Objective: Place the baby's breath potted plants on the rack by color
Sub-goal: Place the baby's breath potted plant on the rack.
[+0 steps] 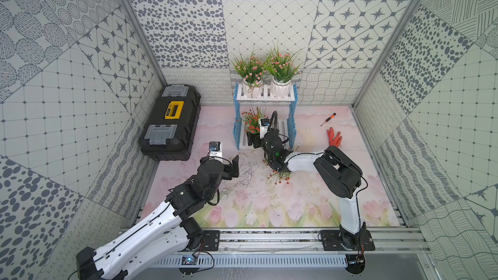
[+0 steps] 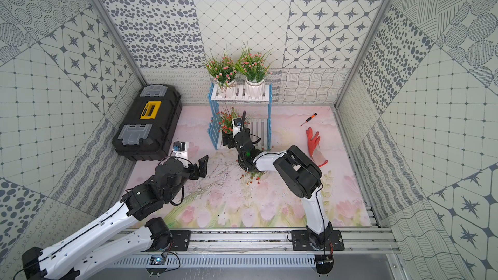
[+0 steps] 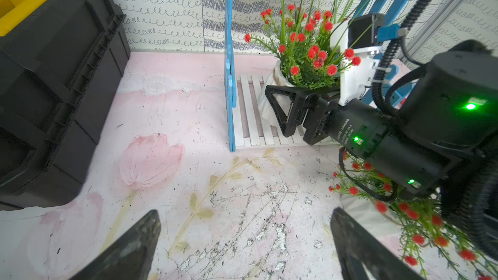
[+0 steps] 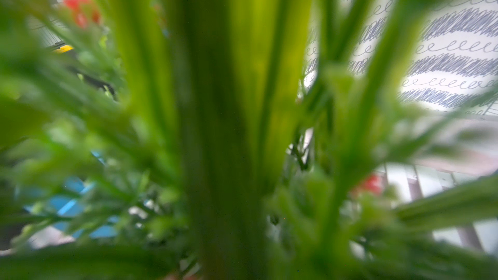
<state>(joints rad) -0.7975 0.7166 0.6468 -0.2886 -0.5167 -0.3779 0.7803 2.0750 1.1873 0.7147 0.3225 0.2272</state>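
Toolbox: the black and yellow toolbox sits closed at the far left, on the mat.
Left gripper: the left gripper hovers over bare mat just right of the toolbox, jaws spread wide, nothing between them.
Rack: the rack stands at the back wall, mid-scene.
Top shelf: the left pink plant and right pink plant stand upright side by side, leaves touching.
Lower shelf: a red plant sits at the shelf's left end, its pot leaning a little.
Right gripper: the right gripper straddles that pot. The near finger lies against its side and the far one is hidden, so I can't tell whether it squeezes. Its wrist view is all blurred leaves.
Fallen plant: a second red plant lies on its side on the mat, under the right arm, in front of the rack.
Screwdriver: the screwdriver lies right of the rack, near the back.
Glove: an orange glove lies just in front of the screwdriver.
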